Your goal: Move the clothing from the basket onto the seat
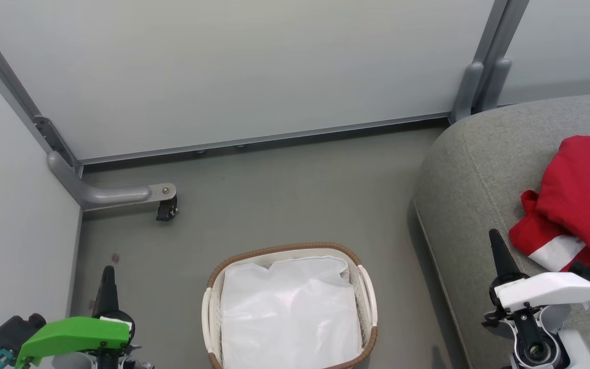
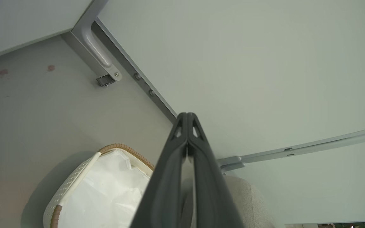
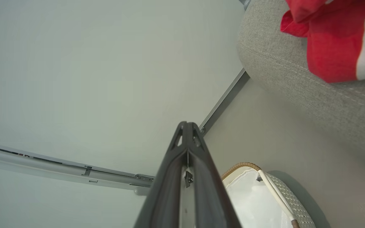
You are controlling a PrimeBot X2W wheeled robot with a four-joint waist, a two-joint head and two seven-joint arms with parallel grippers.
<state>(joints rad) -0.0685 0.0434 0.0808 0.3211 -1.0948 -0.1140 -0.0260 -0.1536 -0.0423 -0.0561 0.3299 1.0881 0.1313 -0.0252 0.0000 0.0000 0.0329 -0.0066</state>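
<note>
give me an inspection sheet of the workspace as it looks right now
surface: smooth grey floor
job's things: basket stands on the floor, its white liner showing and no red seen inside; red clothing lies heaped on the grey seat
clutter: small reddish marks on the floor, left of the basket
grippers: left claw shut, holding nothing; right claw shut, holding nothing, near the clothing
cables: nothing seen
surroundings: pale partition panels; grey frame foot with a caster
</note>
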